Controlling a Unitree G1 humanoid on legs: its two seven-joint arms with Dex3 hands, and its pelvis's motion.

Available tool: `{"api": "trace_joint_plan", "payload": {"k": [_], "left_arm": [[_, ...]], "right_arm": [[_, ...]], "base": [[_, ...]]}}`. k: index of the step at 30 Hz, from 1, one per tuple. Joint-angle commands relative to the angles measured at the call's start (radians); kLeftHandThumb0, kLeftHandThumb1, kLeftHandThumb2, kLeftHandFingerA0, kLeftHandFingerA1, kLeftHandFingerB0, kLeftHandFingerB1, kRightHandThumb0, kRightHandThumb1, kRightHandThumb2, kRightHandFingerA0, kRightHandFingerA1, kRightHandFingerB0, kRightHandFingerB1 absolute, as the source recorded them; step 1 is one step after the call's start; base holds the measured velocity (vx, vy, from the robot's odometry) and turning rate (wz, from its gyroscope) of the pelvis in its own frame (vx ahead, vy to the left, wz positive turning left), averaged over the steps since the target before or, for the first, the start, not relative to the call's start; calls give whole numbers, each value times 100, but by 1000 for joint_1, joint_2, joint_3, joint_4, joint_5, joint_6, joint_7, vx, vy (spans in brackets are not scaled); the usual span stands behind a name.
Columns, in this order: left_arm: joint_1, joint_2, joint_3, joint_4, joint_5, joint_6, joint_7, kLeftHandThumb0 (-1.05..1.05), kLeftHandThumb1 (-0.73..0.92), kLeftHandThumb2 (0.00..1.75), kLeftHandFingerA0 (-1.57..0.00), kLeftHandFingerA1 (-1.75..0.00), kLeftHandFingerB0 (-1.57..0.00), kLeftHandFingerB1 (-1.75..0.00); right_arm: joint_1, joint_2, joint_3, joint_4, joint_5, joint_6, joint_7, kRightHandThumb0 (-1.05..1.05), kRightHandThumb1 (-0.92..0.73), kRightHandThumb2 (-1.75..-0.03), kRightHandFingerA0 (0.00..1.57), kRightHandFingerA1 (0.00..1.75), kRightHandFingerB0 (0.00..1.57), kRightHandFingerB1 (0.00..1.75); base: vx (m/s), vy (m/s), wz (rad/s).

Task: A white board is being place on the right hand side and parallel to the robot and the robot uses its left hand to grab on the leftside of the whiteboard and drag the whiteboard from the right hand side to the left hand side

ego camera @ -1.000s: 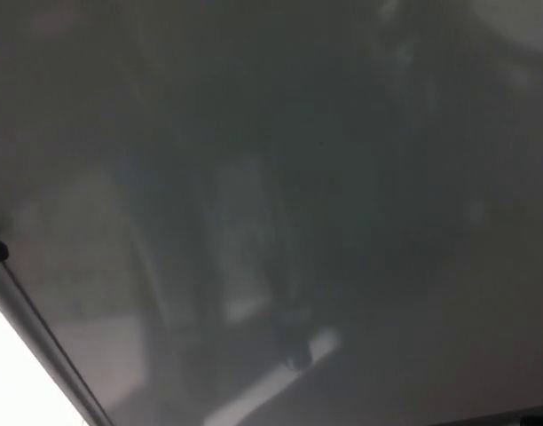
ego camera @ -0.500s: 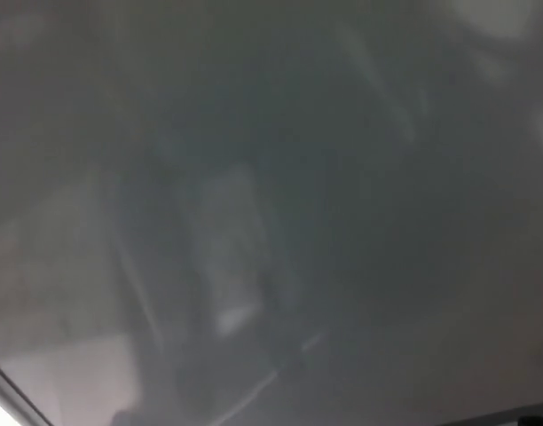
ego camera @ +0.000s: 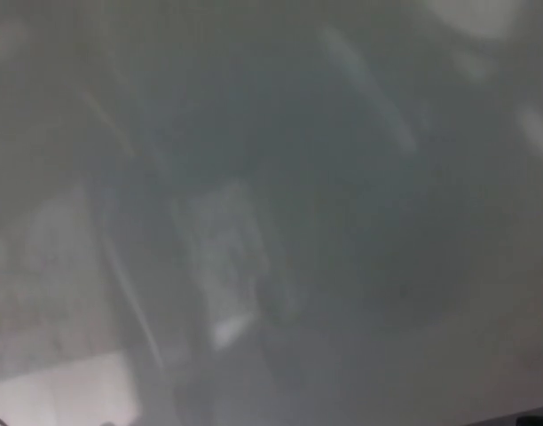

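The whiteboard (ego camera: 342,222) fills almost the whole head view as a grey, glossy, blurred surface. Dim reflections of the room show in it, among them a pale upright shape near the middle. Only a sliver of its dark frame edge remains at the bottom left corner, and a dark strip of its lower edge (ego camera: 520,415) runs along the bottom right. Neither of my hands shows in the picture.
The board's dark left frame edge and the bright area beyond it have slid down and left, almost out of the picture. The reflections in the board have shifted too.
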Motion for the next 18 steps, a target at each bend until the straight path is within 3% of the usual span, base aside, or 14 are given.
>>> {"api": "trace_joint_plan", "payload": {"k": [1, 4, 5, 9, 11, 12, 13, 15, 16, 17, 18], "left_arm": [[26, 15, -29, -15, 25, 37, -102, 8, 87, 66, -61, -106, -69, -71], [17, 21, -34, 5, 23, 68, -107, 9, 87, 66, -60, -99, -67, -74], [18, 25, -41, 1, 27, 93, -101, 7, 88, 62, -57, -114, -66, -70], [18, 26, -37, 18, 7, 100, -142, 8, 90, 65, -56, -111, -62, -71], [21, 29, -38, 25, 17, 67, -135, 7, 89, 63, -57, -121, -64, -70], [17, 27, -36, 37, 14, 71, -139, 17, 92, 71, -56, -121, -63, -77], [18, 29, -41, 46, 28, 47, -130, 12, 91, 66, -61, -107, -66, -76], [23, 39, -52, 49, 52, 4, -109, 9, 91, 64, -61, -104, -68, -75], [22, 44, -53, 53, 52, 11, -108, 10, 91, 66, -57, -95, -65, -77], [25, 49, -50, 57, 52, 4, -100, 10, 89, 66, -58, -79, -66, -75], [31, 52, -46, 59, 52, -9, -91, 10, 89, 66, -58, -79, -66, -75]], "right_arm": [[-3, -11, 1, 11, -6, -22, -10, -56, -70, -86, 76, 102, 35, 76], [-2, -11, 4, 5, -9, -17, -13, -56, -70, -86, 74, 103, 34, 77], [-3, -14, 4, 7, -9, -20, -10, -55, -71, -86, 71, 103, 33, 76], [-8, -12, 4, 15, -9, -23, -10, -55, -71, -86, 73, 103, 33, 76], [-9, -9, 2, 16, -3, -13, -1, -56, -71, -88, 72, 103, 31, 75], [-5, -11, 6, 13, -10, -24, -10, -58, -70, -86, 72, 103, 33, 77], [-2, -11, 5, 10, -8, -32, -5, -56, -71, -86, 70, 104, 33, 77], [-2, -12, 3, 11, -4, -29, 2, -56, -71, -86, 71, 104, 33, 77], [-3, -10, 2, 8, -3, -22, -4, -56, -58, -107, 76, 96, 37, 72], [-6, -11, 1, 10, -3, -22, -5, -53, -70, -87, 72, 101, 34, 75], [-9, -12, 1, 14, -4, -25, -5, -53, -70, -87, 72, 101, 34, 75]], "base": [[0, 0, 0], [0, 0, 0], [0, 0, 0], [0, 0, 0], [0, 0, 0], [0, 0, 0], [0, 0, 0], [0, 0, 0], [0, 0, 0], [0, 0, 0], [0, 0, 0]]}}
